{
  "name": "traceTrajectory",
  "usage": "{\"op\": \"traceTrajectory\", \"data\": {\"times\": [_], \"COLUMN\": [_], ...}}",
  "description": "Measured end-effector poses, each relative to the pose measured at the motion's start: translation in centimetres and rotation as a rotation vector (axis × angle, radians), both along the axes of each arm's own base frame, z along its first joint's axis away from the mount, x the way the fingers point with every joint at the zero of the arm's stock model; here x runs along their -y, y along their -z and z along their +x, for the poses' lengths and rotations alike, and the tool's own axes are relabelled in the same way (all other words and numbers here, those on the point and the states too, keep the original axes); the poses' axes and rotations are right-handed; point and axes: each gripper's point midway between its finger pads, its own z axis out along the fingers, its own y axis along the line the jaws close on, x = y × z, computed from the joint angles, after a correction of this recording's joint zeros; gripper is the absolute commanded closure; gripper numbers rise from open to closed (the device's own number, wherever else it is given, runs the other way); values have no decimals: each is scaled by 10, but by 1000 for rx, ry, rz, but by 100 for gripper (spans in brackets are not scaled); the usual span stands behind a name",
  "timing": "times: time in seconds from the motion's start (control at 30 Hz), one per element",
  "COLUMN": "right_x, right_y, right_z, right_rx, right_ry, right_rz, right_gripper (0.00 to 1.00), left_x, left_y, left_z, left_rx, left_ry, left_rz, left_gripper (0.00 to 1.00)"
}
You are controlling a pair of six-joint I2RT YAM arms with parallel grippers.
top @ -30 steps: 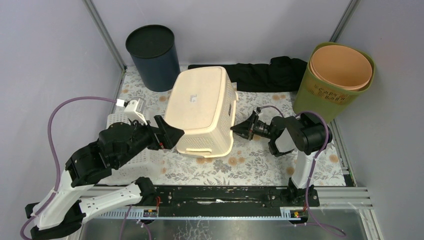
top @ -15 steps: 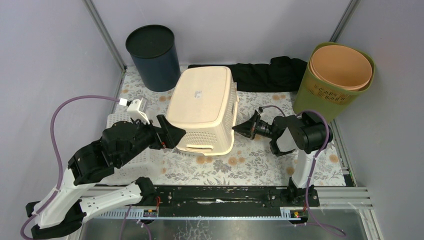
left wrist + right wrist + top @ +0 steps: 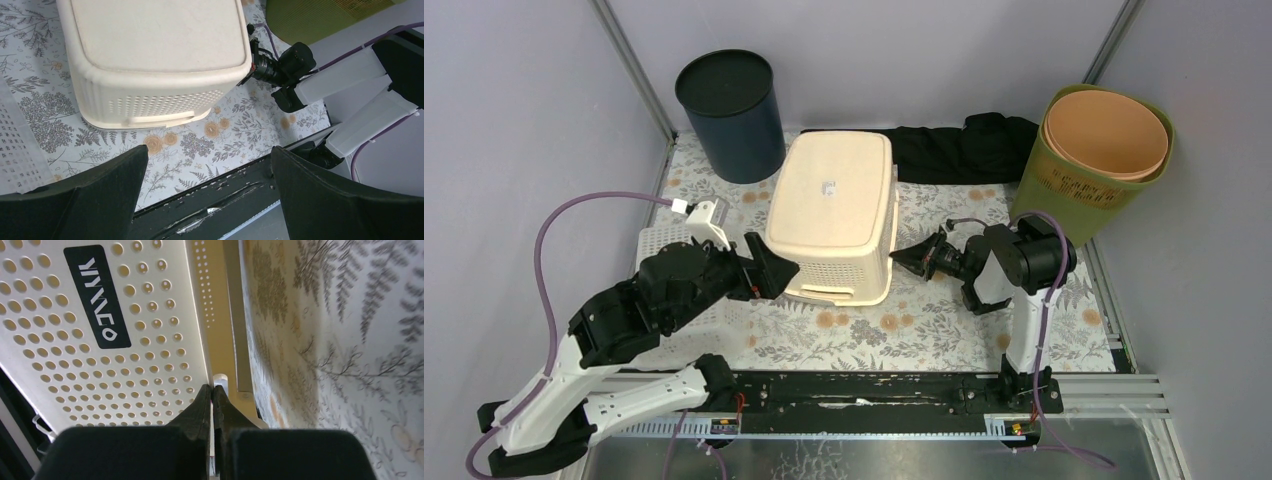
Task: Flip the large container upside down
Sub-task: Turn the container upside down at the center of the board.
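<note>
the large container [image 3: 829,205], a cream plastic basket with perforated walls, stands upside down in the middle of the table [image 3: 944,330]. its flat base faces up and its rim is still raised off the floral cover on the right side. a small sticker [image 3: 827,185] sits near the middle of the upturned base.

the left tool [image 3: 776,268] hovers near the container's near-left corner with its fingers wide apart and nothing between them. in the left wrist view both dark fingers [image 3: 100,195] frame the container's near wall, clear of it.

the right tool [image 3: 902,260] points at the container's right wall, low down near the rim. its fingers are pressed together and nothing shows between them. in the right wrist view the tips sit just beside the rim edge, under the perforated wall and a black label [image 3: 97,297]; i cannot tell if they touch it.

a white perforated basket [image 3: 664,248] lies at the left edge of the table, partly under the left arm. a dark round bin [image 3: 729,110] stands at the far left, just behind the container. a black cloth [image 3: 964,148] lies along the far edge. at the far right a green basket [image 3: 1064,195] leans tilted, with a peach bucket [image 3: 1106,130] nested inside it.
</note>
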Motion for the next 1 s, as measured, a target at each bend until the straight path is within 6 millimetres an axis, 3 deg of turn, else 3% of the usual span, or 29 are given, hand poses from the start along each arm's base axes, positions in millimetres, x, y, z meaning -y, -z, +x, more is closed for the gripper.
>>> {"op": "traceTrajectory", "data": {"times": [0.33,0.73,1.0], "right_x": [10,22,24], "right_y": [10,21,23], "right_z": [25,36,36], "right_rx": [18,30,29], "right_ry": [116,224,238], "right_rz": [-33,-86,-96], "right_gripper": [100,100,100], "left_x": [8,51,68], "left_y": [21,88,111], "left_z": [5,24,35], "left_rx": [-22,-125,-150], "left_ry": [0,40,36], "left_rz": [33,112,117], "left_gripper": [0,0,0]}}
